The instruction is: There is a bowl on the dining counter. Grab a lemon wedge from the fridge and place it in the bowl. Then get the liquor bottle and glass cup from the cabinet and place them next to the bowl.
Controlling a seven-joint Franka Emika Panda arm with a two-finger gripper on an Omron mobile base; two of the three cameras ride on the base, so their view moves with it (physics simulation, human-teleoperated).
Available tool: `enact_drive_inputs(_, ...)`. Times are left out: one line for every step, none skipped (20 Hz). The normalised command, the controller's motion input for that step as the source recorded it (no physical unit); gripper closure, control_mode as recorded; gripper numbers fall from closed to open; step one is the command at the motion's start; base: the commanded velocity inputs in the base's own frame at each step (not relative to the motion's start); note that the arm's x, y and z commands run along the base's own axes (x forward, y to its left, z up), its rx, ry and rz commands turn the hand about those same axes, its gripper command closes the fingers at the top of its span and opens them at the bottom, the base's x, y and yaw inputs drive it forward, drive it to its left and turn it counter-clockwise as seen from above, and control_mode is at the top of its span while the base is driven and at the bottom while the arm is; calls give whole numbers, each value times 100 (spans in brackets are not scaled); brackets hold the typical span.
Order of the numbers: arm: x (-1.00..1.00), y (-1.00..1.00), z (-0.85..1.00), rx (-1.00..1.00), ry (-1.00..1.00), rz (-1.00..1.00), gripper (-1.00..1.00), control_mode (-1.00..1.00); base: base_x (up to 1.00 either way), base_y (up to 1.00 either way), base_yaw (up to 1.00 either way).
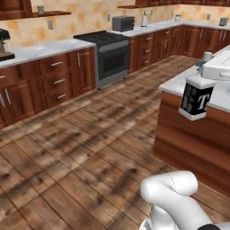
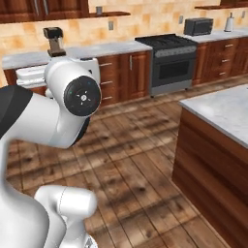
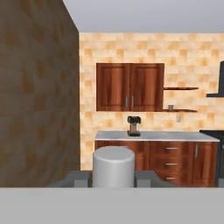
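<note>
The liquor bottle (image 1: 196,99), with a black label and a white letter T, hangs upright beside the near corner of the dining counter (image 1: 179,83). My gripper (image 1: 204,75) is shut on its top, coming in from the right above the counter. In the hand view the bottle's grey round top (image 3: 113,166) sits between the two dark fingertips (image 3: 79,178) of the gripper (image 3: 113,178). The small pale thing (image 1: 206,56) behind my hand is the bottle's grey top. The grey counter top (image 2: 223,111) lies at the right in the right base view.
Across the wooden floor (image 1: 90,148) runs a row of brown base cabinets with a stove (image 1: 108,54) and a coffee machine (image 3: 133,126). A closed wall cabinet (image 3: 130,86) hangs above it. A shaded tiled wall (image 3: 39,96) stands close on the left of the hand view.
</note>
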Motion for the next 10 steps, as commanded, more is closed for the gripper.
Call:
enact_drive_inputs(0, 0, 0, 0, 0, 0, 100, 100, -100, -100, -3)
enact_drive_inputs(0, 0, 0, 0, 0, 0, 100, 100, -100, -100, -2)
enact_drive_inputs(0, 0, 0, 0, 0, 0, 100, 100, -100, -100, -1)
enact_drive_inputs(0, 0, 0, 0, 0, 0, 100, 100, -100, -100, -1)
enact_drive_inputs(0, 0, 0, 0, 0, 0, 100, 100, -100, -100, 0)
enact_drive_inputs(0, 0, 0, 0, 0, 0, 100, 100, -100, -100, 0)
enact_drive_inputs(0, 0, 0, 0, 0, 0, 100, 100, -100, -100, 0)
enact_drive_inputs(0, 0, 0, 0, 0, 0, 100, 100, -100, -100, 0)
enact_drive_inputs(0, 0, 0, 0, 0, 0, 100, 100, -100, -100, 0)
enact_drive_inputs(0, 0, 0, 0, 0, 0, 100, 100, -100, -100, 0)
